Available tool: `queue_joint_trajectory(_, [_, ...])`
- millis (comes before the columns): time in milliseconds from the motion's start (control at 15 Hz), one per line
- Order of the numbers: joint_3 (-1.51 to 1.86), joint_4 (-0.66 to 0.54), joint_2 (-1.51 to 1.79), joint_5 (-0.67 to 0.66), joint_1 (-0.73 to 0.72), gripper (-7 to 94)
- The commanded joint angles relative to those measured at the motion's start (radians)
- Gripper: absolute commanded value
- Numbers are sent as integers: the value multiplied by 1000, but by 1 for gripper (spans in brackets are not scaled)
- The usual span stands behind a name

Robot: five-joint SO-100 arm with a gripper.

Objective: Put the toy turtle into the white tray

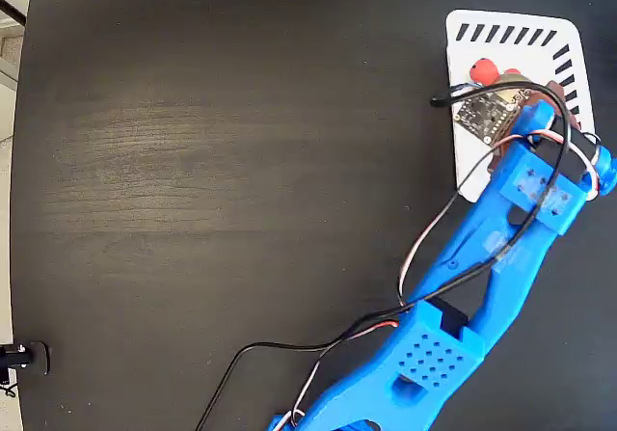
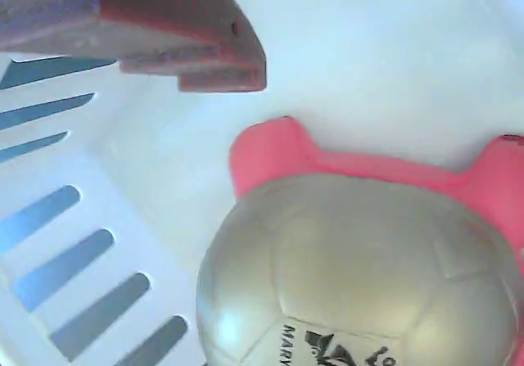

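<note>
The toy turtle (image 1: 482,68) lies inside the white tray (image 1: 465,156) at the top right of the fixed view; only a red bit of it shows beside the arm's wrist board. In the wrist view its silver-gold shell (image 2: 352,268) with the dark printed mark fills the lower right, red legs spread on the tray floor (image 2: 368,55). My gripper (image 1: 516,89) hangs over the tray just above the turtle. One reddish finger (image 2: 164,47) shows at the top left, apart from the turtle with white tray between them. The other finger is out of view. The gripper looks open.
The blue arm (image 1: 482,277) reaches in from the bottom edge, with loose wires (image 1: 424,248) trailing along it. The tray's dark slanted slots (image 2: 74,276) run along its edges. Dark tabletop (image 1: 222,161) stretches to the left, with a small black clamp (image 1: 24,357) at the left edge.
</note>
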Motion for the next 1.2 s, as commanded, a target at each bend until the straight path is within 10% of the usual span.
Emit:
queue_joint_trajectory(0, [17,11,210,14,11,48])
queue_joint_trajectory(133, [175,2,417,32,-34,0])
queue_joint_trajectory(800, [1514,-489,1422,293,-801,0])
queue_joint_trajectory(1133, [2197,-822,1927,227,-891,0])
